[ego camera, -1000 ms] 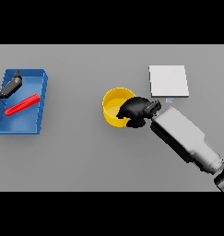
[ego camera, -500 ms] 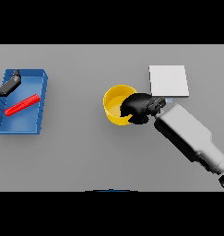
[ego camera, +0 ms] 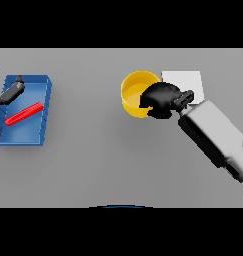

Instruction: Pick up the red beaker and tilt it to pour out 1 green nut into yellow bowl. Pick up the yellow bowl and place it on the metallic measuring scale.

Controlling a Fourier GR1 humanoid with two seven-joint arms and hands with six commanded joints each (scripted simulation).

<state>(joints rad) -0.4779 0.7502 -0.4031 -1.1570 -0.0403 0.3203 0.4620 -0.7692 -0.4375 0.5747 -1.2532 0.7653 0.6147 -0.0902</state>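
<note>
My right hand [ego camera: 160, 99] grips the yellow bowl [ego camera: 134, 93] by its right rim, in the air near the metallic scale's [ego camera: 185, 81] left edge. Left hand [ego camera: 8, 94] rests relaxed over the blue tray [ego camera: 40, 117]; open table [ego camera: 93, 160] between.

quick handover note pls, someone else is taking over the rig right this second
Right hand: fingers curled round the right rim of the yellow bowl, holding it just left of the metallic measuring scale.
Left hand: at the far left edge over the blue tray, fingers look straight.
Red beaker: lying on its side in the tray.
Done: bowl gripped. No nut can be seen in the bowl.
Left: carry the bowl right and set it on the scale.
</note>
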